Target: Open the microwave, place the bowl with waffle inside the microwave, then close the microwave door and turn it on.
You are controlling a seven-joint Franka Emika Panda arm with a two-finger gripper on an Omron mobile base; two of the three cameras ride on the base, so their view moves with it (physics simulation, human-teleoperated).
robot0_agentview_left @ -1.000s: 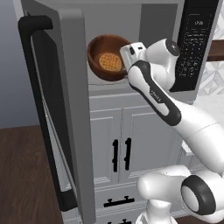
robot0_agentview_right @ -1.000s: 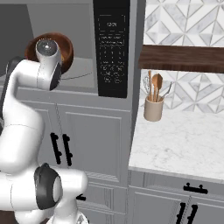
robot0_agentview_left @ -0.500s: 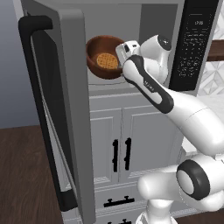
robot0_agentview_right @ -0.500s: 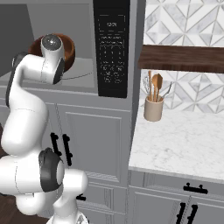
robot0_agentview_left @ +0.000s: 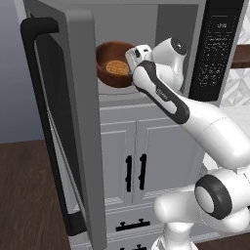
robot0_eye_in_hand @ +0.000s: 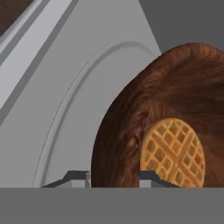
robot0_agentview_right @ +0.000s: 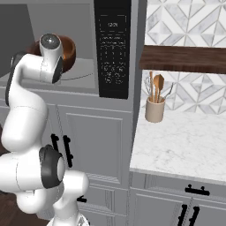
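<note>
I see the grey microwave door (robot0_agentview_left: 73, 122) swung open, glossy reddish-brown round bowl (robot0_agentview_left: 113, 63) with golden waffle (robot0_eye_in_hand: 173, 151) inside cavity, gripper (robot0_eye_in_hand: 114, 177) straddling its rim, can't tell whether clamped.

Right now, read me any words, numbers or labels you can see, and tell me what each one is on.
Keypad on the microwave: a small display and rows of button labels, all too blurred to read.
Robot arm: a small dark mark, too small to read.
Nothing else carries text.

A glossy white arm (robot0_agentview_left: 195, 117) made of rounded segments with dark grey joint rings, small dark lettering on one link, and a gripper (robot0_eye_in_hand: 113, 177) with two small dark tips.
</note>
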